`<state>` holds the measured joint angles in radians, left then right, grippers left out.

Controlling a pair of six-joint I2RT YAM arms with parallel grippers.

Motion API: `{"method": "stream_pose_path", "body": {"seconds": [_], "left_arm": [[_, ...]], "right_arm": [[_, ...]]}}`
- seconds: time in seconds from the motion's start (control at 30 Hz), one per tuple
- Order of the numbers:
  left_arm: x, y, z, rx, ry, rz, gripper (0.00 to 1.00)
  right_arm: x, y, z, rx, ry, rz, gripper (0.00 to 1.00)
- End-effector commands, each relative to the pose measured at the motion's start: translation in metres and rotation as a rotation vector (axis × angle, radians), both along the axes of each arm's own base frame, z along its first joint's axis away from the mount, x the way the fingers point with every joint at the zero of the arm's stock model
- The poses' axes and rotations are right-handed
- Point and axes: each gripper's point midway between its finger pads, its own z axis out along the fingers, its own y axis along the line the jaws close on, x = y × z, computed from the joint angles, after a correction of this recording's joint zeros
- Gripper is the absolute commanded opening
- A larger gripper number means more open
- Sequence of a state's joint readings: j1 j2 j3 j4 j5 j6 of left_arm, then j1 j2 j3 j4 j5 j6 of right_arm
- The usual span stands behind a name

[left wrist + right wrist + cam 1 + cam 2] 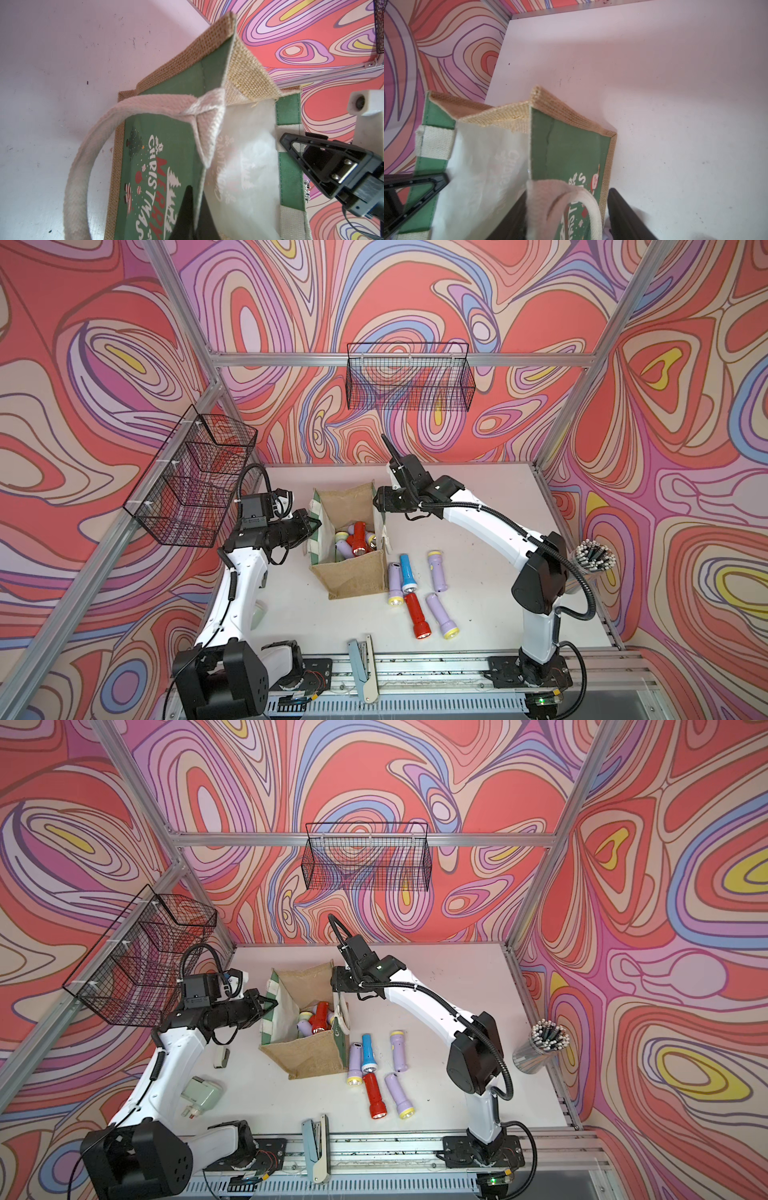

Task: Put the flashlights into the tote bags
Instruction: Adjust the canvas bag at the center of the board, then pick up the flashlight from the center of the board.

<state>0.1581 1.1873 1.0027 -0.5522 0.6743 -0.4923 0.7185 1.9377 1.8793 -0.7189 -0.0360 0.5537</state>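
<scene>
The tote bag [353, 577] [311, 1058] stands open mid-table, tan jute with green and white panels. Inside it lie several flashlights, among them a red one [358, 540] [320, 1016] and a lilac one [345, 549]. Several more lie on the table to its right: blue [408, 572] [368, 1052], red [415, 616] [375, 1096] and lilac [442, 616]. My left gripper [316, 524] [272, 1002] [197, 199] is shut on the bag's left panel rim [199, 162]. My right gripper [376, 504] [333, 982] [566, 207] is open, its jaws astride the right panel and white handle [550, 199].
Black wire baskets hang on the back wall [409, 377] and the left wall [195, 477]. A cup of pens [594, 558] stands at the right edge. A pale blue stapler [363, 668] lies at the front rail, and a pale green device [201, 1094] lies under my left arm.
</scene>
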Motion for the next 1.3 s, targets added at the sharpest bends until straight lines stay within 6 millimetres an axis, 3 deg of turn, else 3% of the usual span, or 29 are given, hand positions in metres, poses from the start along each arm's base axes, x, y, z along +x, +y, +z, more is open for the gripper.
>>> {"method": "stream_pose_path", "body": {"seconds": [0.0, 0.17, 0.27, 0.37, 0.63, 0.83, 1.13, 1.27], "left_arm": [[0.001, 0.007, 0.014, 0.035, -0.024, 0.01, 0.0], [0.001, 0.012, 0.018, 0.043, -0.027, 0.019, 0.0], [0.0, 0.013, 0.018, 0.046, -0.025, 0.02, 0.0], [0.0, 0.014, 0.015, 0.052, -0.019, 0.025, 0.0], [0.0, 0.014, 0.011, 0.046, -0.01, 0.026, 0.0], [0.0, 0.013, 0.009, 0.038, -0.008, 0.021, 0.0], [-0.003, 0.012, 0.009, 0.037, -0.017, 0.019, 0.0], [-0.003, 0.012, 0.01, 0.038, -0.019, 0.017, 0.0]], "right_arm": [[0.003, -0.046, 0.023, -0.068, -0.07, -0.105, 0.63], [0.007, -0.113, 0.034, -0.099, -0.101, -0.248, 0.68], [0.003, -0.148, 0.022, -0.155, -0.069, -0.307, 0.69], [-0.009, -0.167, 0.001, -0.233, -0.01, -0.322, 0.69], [-0.058, -0.178, -0.07, -0.31, 0.219, -0.266, 0.61], [-0.08, -0.186, -0.088, -0.309, 0.259, -0.255, 0.6], [-0.113, -0.186, -0.133, -0.162, 0.35, -0.338, 0.55], [-0.119, -0.171, -0.139, -0.129, 0.311, -0.288, 0.54]]}}
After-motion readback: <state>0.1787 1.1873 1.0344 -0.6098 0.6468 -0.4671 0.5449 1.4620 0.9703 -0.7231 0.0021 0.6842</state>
